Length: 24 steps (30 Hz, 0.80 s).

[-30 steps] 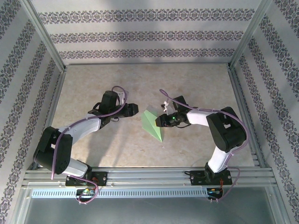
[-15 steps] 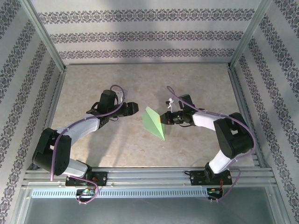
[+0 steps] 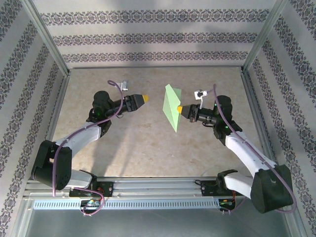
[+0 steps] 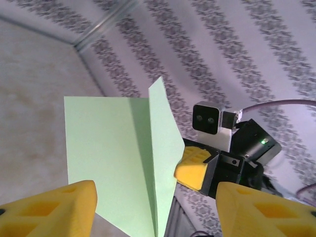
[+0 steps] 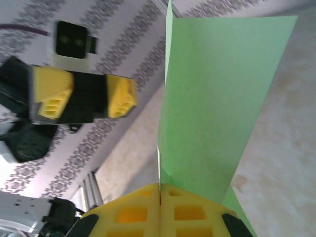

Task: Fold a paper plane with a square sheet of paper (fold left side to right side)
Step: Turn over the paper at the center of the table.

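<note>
Just to the right of the paper plane, the right gripper is clenched on its edge. Its 2 yellow fingers are pressed flat together with the pale green paper pinched between them. The plane looks lifted clear of the desk, standing on edge with its sharp tip on the side nearer the arm bases. To the left of the plane, apart from it, the left gripper faces it with its fingers spread wide and nothing between them.

What worries me is that thin hold. Only 1 small patch at the plane's right edge is pinched, so I'd guess the paper could swivel or slide out if the arm swings quickly. The folds could spring open too, since 1 flap stands off the other along the crease. If the left gripper comes in to take the plane and closes off-centre, it may crumple a wing or bend the tip. If the right lets go before the left has closed, the plane would flutter down to the desk.
</note>
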Available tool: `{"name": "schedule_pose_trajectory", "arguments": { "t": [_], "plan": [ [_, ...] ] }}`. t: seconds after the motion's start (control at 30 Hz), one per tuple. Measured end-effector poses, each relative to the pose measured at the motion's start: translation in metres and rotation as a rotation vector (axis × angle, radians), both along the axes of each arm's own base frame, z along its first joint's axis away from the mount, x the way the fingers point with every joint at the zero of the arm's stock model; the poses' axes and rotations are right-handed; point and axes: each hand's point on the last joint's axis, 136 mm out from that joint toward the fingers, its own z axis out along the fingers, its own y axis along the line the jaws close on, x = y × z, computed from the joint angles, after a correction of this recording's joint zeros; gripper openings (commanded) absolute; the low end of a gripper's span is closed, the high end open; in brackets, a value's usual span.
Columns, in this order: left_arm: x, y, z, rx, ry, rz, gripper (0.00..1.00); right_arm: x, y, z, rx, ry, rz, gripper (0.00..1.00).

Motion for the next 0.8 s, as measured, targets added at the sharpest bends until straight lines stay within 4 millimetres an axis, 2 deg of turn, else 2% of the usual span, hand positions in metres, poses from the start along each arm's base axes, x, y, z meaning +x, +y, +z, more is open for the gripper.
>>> {"name": "schedule_pose_trajectory", "arguments": {
  "t": [0.1,0.3,0.43,0.57,0.63,0.8],
  "plan": [
    [-0.005,-0.008,0.017,-0.034,-0.041,-0.045,0.65,-0.008,0.001,0.021,0.045,-0.039,0.019,0.0],
    [-0.02,-0.033,0.042,-0.053,-0.105,-0.143,0.65,-0.02,0.013,0.032,0.081,-0.029,0.071,0.0],
    [-0.027,-0.045,0.049,-0.053,-0.133,-0.186,0.64,-0.026,0.023,0.04,0.093,-0.034,0.106,0.0],
    [-0.026,-0.052,0.046,-0.047,-0.134,-0.205,0.61,-0.029,0.03,0.043,0.099,-0.034,0.132,0.0],
    [-0.025,-0.054,0.042,-0.04,-0.125,-0.206,0.57,-0.029,0.033,0.043,0.098,-0.031,0.141,0.0],
    [-0.023,-0.057,0.034,-0.029,-0.107,-0.213,0.33,-0.028,0.037,0.043,0.099,-0.031,0.15,0.0]
  ]
}}
